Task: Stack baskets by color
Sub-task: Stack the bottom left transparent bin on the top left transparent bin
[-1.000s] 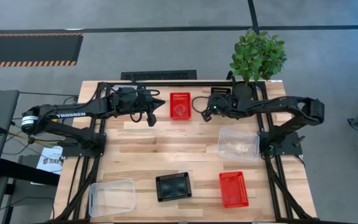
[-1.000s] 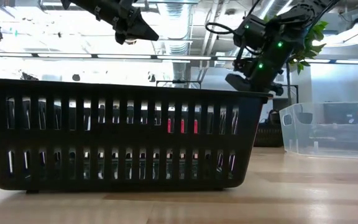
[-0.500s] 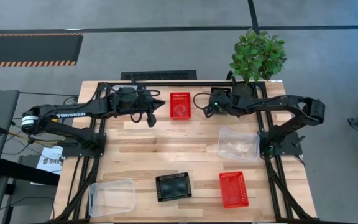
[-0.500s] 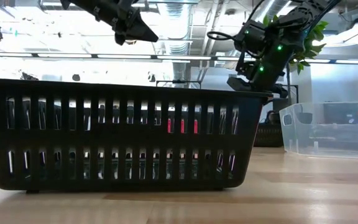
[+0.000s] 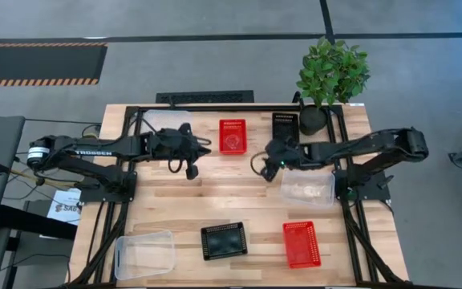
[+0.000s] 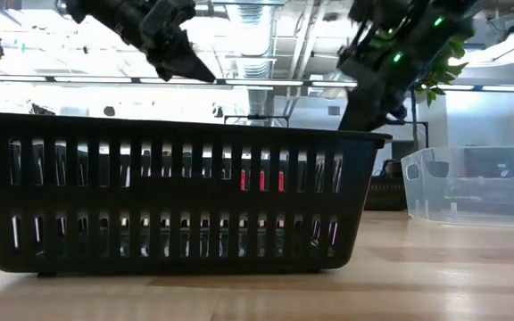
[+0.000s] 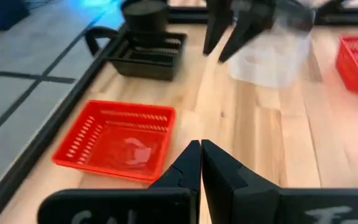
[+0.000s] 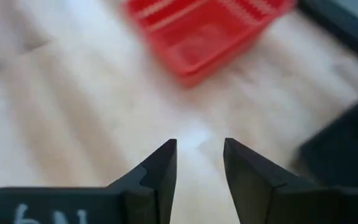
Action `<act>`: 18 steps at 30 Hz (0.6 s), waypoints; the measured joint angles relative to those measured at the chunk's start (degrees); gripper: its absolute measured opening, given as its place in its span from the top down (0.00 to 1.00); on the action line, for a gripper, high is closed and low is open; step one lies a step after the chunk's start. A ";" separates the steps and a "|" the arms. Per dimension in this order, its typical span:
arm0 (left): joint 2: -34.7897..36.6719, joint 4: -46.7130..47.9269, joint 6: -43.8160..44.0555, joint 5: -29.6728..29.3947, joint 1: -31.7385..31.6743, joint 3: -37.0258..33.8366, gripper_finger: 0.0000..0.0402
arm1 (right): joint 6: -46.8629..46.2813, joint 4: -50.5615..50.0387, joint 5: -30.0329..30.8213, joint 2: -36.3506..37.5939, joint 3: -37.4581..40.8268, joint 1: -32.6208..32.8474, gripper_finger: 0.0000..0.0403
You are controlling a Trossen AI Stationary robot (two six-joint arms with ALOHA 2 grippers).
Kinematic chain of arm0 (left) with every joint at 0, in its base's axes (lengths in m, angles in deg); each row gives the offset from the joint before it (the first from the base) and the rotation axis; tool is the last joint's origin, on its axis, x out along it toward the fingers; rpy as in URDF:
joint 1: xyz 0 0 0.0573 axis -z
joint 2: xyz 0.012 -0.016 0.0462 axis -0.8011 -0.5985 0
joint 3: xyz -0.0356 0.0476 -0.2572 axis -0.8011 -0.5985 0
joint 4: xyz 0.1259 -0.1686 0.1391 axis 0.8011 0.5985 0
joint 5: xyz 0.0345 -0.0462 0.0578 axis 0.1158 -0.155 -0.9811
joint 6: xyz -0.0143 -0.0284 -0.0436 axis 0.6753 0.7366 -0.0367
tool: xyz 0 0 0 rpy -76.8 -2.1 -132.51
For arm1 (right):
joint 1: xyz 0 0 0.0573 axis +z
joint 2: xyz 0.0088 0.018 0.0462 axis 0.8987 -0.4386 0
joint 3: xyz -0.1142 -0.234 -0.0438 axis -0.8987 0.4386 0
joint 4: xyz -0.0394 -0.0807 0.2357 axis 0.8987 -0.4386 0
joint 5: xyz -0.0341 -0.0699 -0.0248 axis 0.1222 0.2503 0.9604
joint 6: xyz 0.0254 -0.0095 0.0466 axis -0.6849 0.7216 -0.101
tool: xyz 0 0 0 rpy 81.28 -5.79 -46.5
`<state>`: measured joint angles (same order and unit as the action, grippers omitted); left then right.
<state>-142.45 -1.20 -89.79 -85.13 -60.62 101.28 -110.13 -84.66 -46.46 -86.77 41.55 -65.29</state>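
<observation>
Several baskets stand on their bottoms on the table. A red one (image 5: 233,135) and a black one (image 5: 285,124) are near the far edge, the black one beside the plant pot. A clear one (image 5: 307,185) is at the right. A clear one (image 5: 144,254), a black one (image 5: 224,239) and a red one (image 5: 301,243) line the near edge. My left gripper (image 5: 189,167) hangs shut in the air, left of the far red basket (image 7: 114,140). My right gripper (image 5: 265,167) hovers open over bare wood between the far red basket (image 8: 204,31) and the right clear one, with nothing between its fingers.
A potted green plant (image 5: 331,72) stands at the far right corner. A dark metal frame (image 5: 215,107) runs along the table's far edge and sides. Bare wood (image 5: 215,197) lies across the table's middle.
My right gripper has swung away from the black basket by the plant pot, toward the table's middle and near edge; that basket stays where it was. My left gripper has sunk a little and drifted toward the near edge, still shut.
</observation>
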 joint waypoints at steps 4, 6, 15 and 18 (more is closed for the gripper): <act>-0.01 -6.32 -3.05 6.08 2.00 -4.02 1.00 | -0.56 -3.48 -3.93 3.77 0.00 4.22 0.65; -0.01 -7.65 -3.93 8.45 2.89 -5.52 1.00 | -1.21 -5.60 -5.36 5.78 0.00 6.29 0.66; -0.03 4.62 6.26 10.36 10.24 -3.55 1.00 | -2.88 -11.74 -7.33 11.62 0.00 15.18 0.68; -0.04 11.29 12.80 9.30 15.57 -1.83 1.00 | -0.02 -10.85 -7.33 11.76 0.00 16.52 0.68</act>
<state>-142.50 10.09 -76.99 -75.83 -45.05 99.45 -110.15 -95.51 -53.79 -75.00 41.55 -48.77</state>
